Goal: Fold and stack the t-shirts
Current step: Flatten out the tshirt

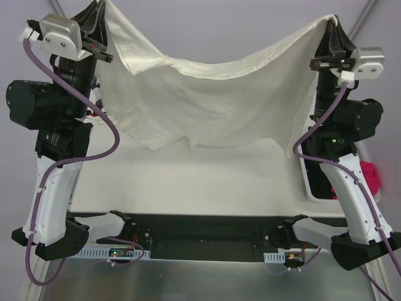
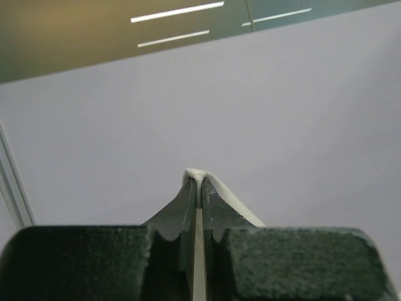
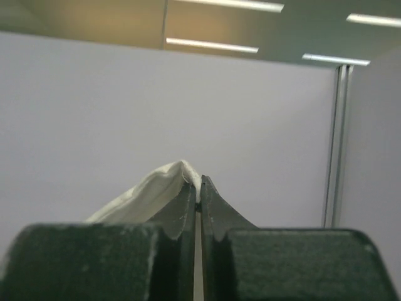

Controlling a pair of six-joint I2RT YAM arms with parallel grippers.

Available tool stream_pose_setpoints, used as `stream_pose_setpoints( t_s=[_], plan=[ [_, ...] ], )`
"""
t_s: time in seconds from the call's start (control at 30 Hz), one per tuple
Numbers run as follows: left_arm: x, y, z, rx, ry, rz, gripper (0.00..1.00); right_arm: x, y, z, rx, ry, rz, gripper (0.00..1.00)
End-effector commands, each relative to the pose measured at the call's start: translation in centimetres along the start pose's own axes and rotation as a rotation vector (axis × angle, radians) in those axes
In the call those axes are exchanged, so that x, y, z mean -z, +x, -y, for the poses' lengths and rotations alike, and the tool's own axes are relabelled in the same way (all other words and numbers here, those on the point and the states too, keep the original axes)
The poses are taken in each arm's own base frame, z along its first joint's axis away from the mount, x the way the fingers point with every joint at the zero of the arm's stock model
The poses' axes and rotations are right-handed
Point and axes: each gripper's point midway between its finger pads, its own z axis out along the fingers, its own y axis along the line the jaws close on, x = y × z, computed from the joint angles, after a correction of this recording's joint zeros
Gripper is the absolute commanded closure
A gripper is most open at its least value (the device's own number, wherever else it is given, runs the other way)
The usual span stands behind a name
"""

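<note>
Left gripper: jaws pressed together on a corner of the shirt. In the left wrist view the 2 black fingers meet with only a hairline slit between them, and a small fold of cream cloth pokes out at the tips and trails off to the right.

Right gripper: same condition, jaws closed and pinching the opposite corner. In the right wrist view the cloth bunches at the tips and falls away to the left.

Count: 2 arms, 2 grippers, both raised high. 1 shirt in view, plain cream-white, no print visible. 1 pink-red item at the right edge of the table, just beside the right arm; too little of it shows to say what it is.

Shirt position: held in the air between the 2 grippers, over the far part of the table, in front of the pale wall.

Orientation: long axis runs left to right, from one pinched corner to the other. The upper edge sags in a shallow curve, lowest about midway between the grippers. The cloth hangs down from that edge as a wide, creased sheet. The lower edge is uneven, with a few drooping points, deepest left of centre. The right side hangs straighter than the left, which slopes inward away from the left arm. The lower edge hangs clear of the table.
</note>
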Motion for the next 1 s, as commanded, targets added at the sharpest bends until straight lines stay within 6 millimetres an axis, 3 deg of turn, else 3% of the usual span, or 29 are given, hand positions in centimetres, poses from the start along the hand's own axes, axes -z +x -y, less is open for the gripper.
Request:
stream_pose_setpoints(
  t_s=[0.0, 0.07, 0.33, 0.5, 0.63, 0.73, 0.77, 0.87, 0.9, 0.97],
  plan=[
    [0.7, -8.6, -0.8, -0.110, 0.015, 0.335, 1.00, 0.9, -13.6, 3.4, 0.026, 0.083, 0.492, 0.99],
    [1.1, -10.2, -0.7, -0.129, 0.032, 0.391, 1.00, 1.0, -16.2, 3.8, 0.030, 0.078, 0.557, 0.99],
    [2.8, -15.8, -1.5, -0.139, 0.043, 0.518, 1.00, 2.5, -21.1, 3.8, 0.017, 0.002, 0.663, 0.99],
    [4.3, -18.0, -1.9, -0.119, 0.051, 0.565, 1.00, 3.9, -22.1, 3.6, -0.005, -0.038, 0.687, 0.99],
    [5.0, -18.9, -2.3, -0.121, 0.041, 0.581, 1.00, 4.2, -21.7, 3.4, -0.009, -0.056, 0.665, 0.99],
    [4.3, -17.8, -2.7, -0.145, 0.006, 0.548, 1.00, 2.7, -18.9, 3.1, 0.029, -0.066, 0.501, 0.99],
    [4.0, -17.2, -2.9, -0.143, -0.013, 0.531, 1.00, 1.3, -16.6, 2.5, 0.057, -0.077, 0.397, 0.99],
    [3.2, -15.1, -2.9, -0.160, -0.033, 0.479, 1.00, -1.1, -11.3, 3.4, 0.178, 0.019, 0.200, 0.99],
    [2.8, -14.0, -2.6, -0.158, -0.032, 0.457, 1.00, -2.0, -8.3, 2.8, 0.215, 0.029, 0.138, 0.99],
    [2.3, -12.5, -2.3, -0.160, -0.031, 0.426, 1.00, -2.4, -4.7, 2.8, 0.254, 0.054, 0.054, 0.99]
  ],
)
